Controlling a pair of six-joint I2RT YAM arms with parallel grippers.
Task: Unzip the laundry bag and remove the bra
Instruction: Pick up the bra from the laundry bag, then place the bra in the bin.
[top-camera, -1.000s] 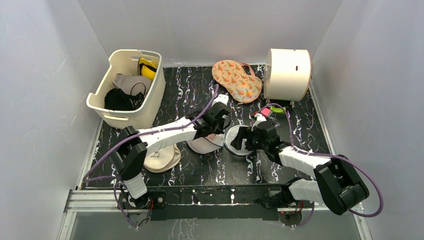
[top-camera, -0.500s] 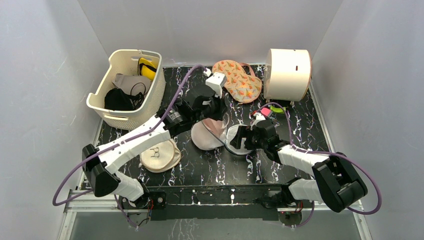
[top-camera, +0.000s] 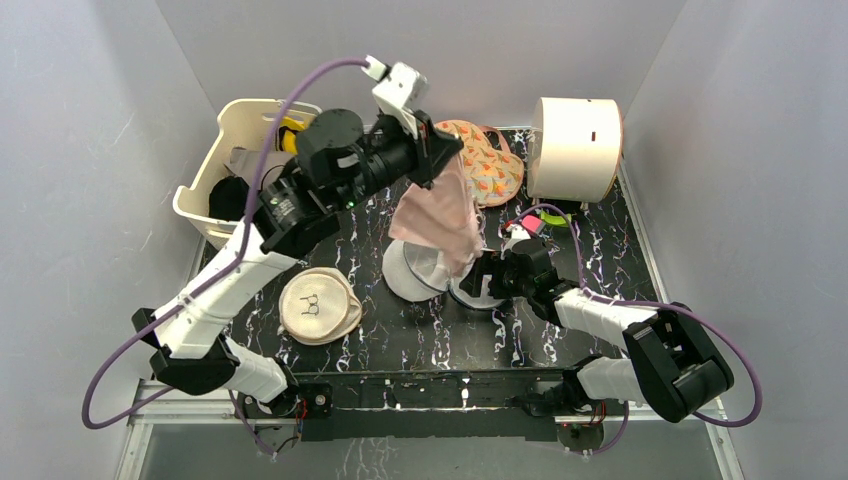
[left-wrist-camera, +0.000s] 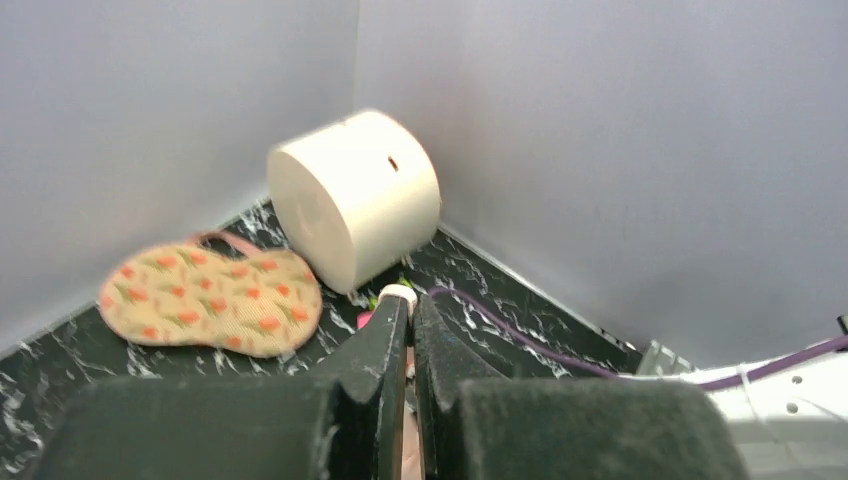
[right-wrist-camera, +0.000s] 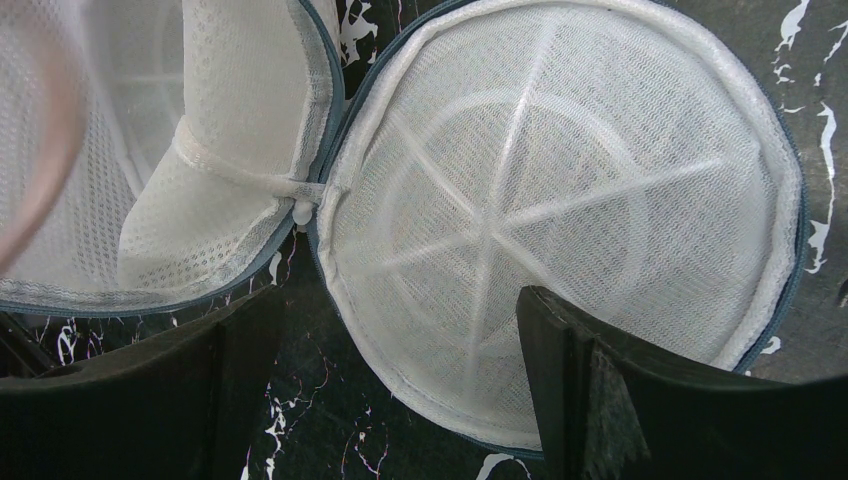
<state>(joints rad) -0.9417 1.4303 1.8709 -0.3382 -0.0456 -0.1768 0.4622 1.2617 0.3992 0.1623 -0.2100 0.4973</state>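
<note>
Top external view: nearest you, the right gripper (top-camera: 487, 283) sits over 1 half of the unzipped laundry bag (top-camera: 410, 283), jaws wide and gripping nothing. Beyond it the bra (top-camera: 440, 215) hangs from the raised left gripper (top-camera: 432, 160), which is pinched tight on its top edge. The bra's lower end is right at the bag. That tail could snag there and drag the unpinned bag, or slip free.
</note>
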